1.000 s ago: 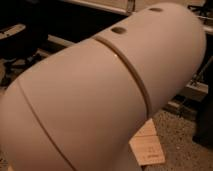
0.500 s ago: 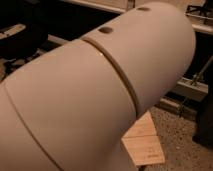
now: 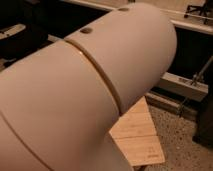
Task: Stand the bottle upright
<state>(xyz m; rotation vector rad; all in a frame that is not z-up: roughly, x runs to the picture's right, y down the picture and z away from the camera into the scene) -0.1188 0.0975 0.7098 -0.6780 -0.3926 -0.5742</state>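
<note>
My own white arm casing point(image 3: 85, 95) fills most of the camera view, with a seam across it and two small round holes on top. The bottle is hidden or out of view. The gripper is not in view. Only a corner of a light wooden table top point(image 3: 140, 137) shows below the arm at the lower middle.
A speckled floor point(image 3: 185, 135) lies to the right of the table corner. A pale ledge or rail point(image 3: 185, 85) runs along the right, with dark space behind it. A chair base point(image 3: 197, 10) shows at the top right.
The arm casing has shifted slightly left across the view, uncovering a little more of the wooden table corner.
</note>
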